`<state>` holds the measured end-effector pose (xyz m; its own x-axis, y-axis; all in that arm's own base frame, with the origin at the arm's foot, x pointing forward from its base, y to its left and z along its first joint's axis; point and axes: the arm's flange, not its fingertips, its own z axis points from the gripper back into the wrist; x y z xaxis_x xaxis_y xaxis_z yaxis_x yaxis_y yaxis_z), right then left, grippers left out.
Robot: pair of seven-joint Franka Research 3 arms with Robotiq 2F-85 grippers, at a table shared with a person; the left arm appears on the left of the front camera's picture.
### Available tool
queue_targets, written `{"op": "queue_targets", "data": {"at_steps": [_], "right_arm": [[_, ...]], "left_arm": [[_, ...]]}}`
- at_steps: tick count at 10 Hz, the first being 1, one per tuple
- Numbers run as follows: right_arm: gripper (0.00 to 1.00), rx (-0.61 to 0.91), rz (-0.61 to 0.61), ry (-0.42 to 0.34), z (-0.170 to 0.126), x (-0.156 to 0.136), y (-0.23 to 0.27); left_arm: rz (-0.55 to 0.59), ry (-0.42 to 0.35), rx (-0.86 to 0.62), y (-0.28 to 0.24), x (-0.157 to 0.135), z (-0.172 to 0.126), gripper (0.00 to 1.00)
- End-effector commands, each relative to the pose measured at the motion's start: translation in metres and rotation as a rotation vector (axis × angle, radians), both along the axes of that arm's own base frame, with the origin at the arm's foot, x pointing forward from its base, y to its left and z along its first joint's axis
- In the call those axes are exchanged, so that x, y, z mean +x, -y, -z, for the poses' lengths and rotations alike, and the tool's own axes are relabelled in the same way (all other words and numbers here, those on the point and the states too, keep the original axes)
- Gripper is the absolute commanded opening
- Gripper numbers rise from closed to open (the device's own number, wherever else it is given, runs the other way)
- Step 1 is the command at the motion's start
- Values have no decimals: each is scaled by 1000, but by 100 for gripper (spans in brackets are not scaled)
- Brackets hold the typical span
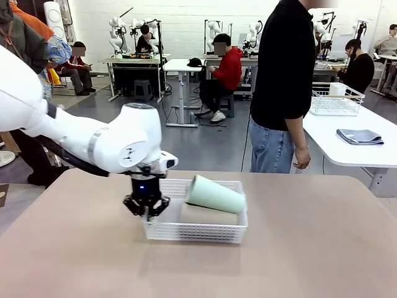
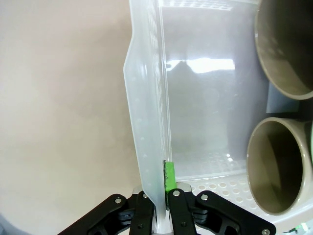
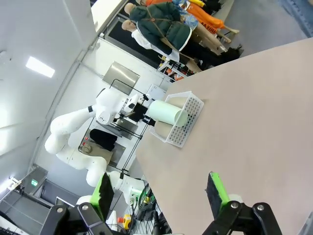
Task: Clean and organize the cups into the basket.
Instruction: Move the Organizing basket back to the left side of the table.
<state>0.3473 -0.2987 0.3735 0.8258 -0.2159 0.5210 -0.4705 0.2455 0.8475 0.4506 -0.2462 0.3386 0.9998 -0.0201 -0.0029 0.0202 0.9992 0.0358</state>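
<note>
Your left gripper (image 1: 147, 213) is clamped on the left end wall of the basket (image 1: 196, 232). Inside the basket lie two tan cups (image 2: 277, 164), the mint cup (image 1: 215, 194) stacked on them. Your right gripper (image 3: 161, 193) hangs spread wide, well away from the basket.

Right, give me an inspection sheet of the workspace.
Surface: tan table.
Job's things: white basket holds two tan cups lying side by side; a mint green cup lies across them, resting on the rim.
Clutter: nothing seen.
Hands: left hand shut on the basket's left wall; right hand open, holding nothing, off the table's edge.
Cables: nothing seen.
Surroundings: a person stands at the far side; a neighbouring white table carries a wire basket and a folded grey cloth.
</note>
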Motion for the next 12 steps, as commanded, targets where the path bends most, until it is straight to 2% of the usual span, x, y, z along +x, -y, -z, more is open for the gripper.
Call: {"op": "queue_targets", "data": {"at_steps": [1, 5, 7, 8, 9, 12], "right_arm": [[100, 1, 0, -9, -1, 1, -1], [100, 1, 0, -9, -1, 1, -1], [100, 1, 0, -9, -1, 1, -1], [100, 1, 0, -9, -1, 1, -1], [100, 1, 0, -9, -1, 1, -1], [100, 1, 0, -9, -1, 1, -1]], "left_arm": [[33, 38, 144, -73, -21, -16, 4], [7, 42, 235, -174, -34, -44, 4], [-4, -1, 234, -209, -31, -45, 4], [9, -27, 197, -227, -28, -45, 4], [-25, -42, 167, -244, -25, -46, 4], [-50, -49, 113, -280, -30, -47, 4]]}}
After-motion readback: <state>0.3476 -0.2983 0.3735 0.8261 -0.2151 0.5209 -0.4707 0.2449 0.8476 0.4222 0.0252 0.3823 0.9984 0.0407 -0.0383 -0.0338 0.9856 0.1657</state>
